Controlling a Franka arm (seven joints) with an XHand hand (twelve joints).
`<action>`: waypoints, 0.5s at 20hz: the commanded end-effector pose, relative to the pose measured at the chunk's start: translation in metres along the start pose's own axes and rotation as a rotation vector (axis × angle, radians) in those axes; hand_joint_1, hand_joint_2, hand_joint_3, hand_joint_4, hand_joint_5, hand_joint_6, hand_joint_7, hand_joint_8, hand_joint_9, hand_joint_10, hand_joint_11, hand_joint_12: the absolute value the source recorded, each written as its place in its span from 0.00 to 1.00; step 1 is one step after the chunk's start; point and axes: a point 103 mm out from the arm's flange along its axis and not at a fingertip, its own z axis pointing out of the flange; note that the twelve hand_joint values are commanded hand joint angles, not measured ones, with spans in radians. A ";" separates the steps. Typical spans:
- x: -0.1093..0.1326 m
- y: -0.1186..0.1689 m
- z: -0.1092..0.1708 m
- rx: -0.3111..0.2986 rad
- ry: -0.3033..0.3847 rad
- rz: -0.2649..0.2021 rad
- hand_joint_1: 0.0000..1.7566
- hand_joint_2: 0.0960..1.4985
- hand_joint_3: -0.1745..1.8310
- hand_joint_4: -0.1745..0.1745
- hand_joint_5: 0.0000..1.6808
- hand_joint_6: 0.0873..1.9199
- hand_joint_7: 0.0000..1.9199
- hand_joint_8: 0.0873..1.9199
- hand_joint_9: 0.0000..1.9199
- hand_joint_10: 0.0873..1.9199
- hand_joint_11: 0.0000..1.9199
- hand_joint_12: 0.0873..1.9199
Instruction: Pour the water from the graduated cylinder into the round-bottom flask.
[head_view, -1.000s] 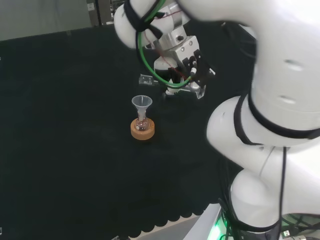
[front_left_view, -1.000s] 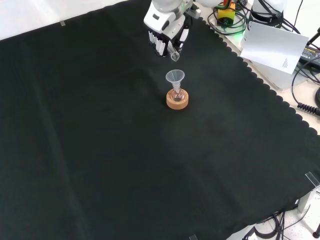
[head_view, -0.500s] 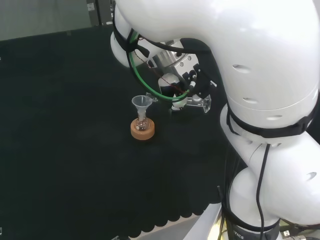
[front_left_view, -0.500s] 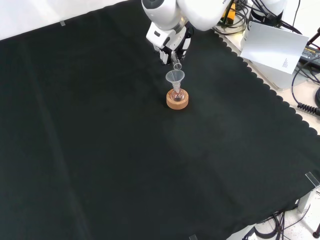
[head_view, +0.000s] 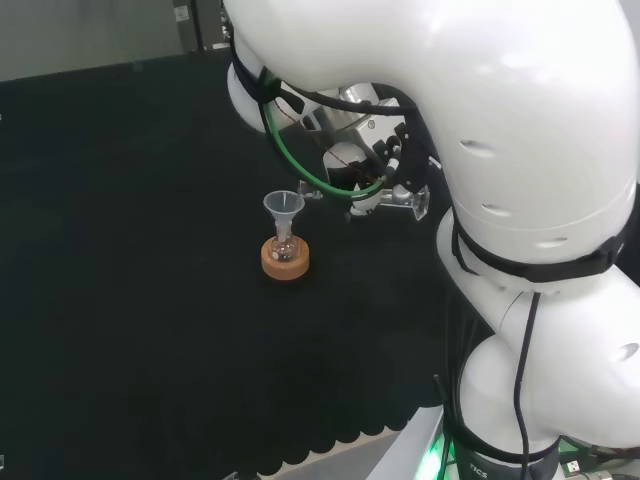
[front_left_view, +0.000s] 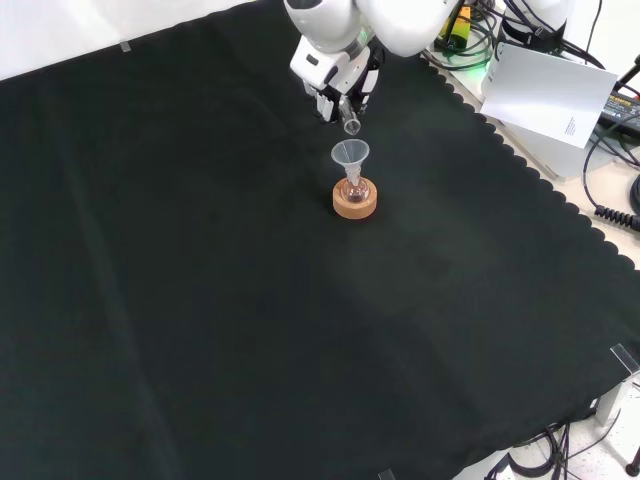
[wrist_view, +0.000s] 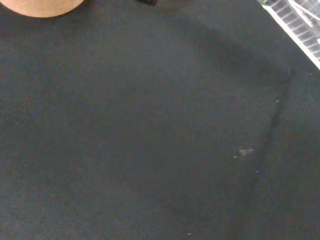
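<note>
Upper centre of the front view: hand (front_left_view: 335, 85) clamped on tilted graduated cylinder (front_left_view: 350, 122); we should centre its lip over the funnel (front_left_view: 350, 154), pouring slowly.

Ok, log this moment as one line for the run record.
phase: pouring | hand: shut on cylinder, tilted, mouth just above funnel | flask: upright on cork ring, funnel in neck
</note>
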 end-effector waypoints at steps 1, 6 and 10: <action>-0.001 -0.003 -0.009 -0.007 -0.054 0.000 0.73 0.69 0.09 0.00 0.64 0.41 0.58 0.40 0.79 0.00 0.67 0.34; 0.000 -0.003 -0.013 -0.008 -0.065 -0.003 0.73 0.69 0.09 0.00 0.64 0.41 0.58 0.40 0.79 0.00 0.67 0.34; 0.002 -0.002 -0.015 0.000 -0.074 0.003 0.73 0.69 0.09 0.00 0.64 0.42 0.58 0.40 0.79 0.00 0.67 0.34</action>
